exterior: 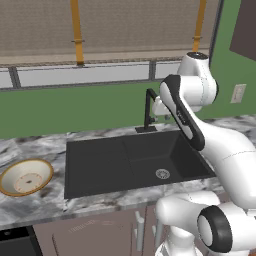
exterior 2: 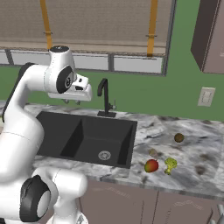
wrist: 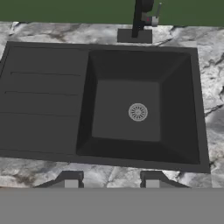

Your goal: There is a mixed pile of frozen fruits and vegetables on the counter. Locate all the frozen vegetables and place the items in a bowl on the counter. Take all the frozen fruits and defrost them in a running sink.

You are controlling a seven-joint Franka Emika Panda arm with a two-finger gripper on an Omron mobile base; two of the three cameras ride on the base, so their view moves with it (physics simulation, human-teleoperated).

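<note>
The mixed pile lies on the marble counter (exterior 2: pixel 199 168) right of the sink (exterior 2: pixel 87 135): a red-orange fruit (exterior 2: pixel 151 166), a green broccoli floret (exterior 2: pixel 170 164), a brownish-grey lump (exterior 2: pixel 152 152) and a brown round fruit (exterior 2: pixel 178 138) farther back. The tan-rimmed bowl (exterior: pixel 44 176) sits left of the sink (exterior: pixel 125 160), with nothing in it. My gripper (exterior 2: pixel 72 102) hangs high over the basin's left part, far from the pile. In the hand view its fingertips (wrist: pixel 70 180) stand apart with nothing between them, looking down on the sink (wrist: pixel 131 109) and its drain.
A tall black faucet (exterior 2: pixel 105 96) stands behind the basin against the green wall, with no water coming from it. A flat drainboard (wrist: pixel 43 100) forms the sink's left half. A wall socket (exterior 2: pixel 205 96) is at the right, with a brown cabinet above it.
</note>
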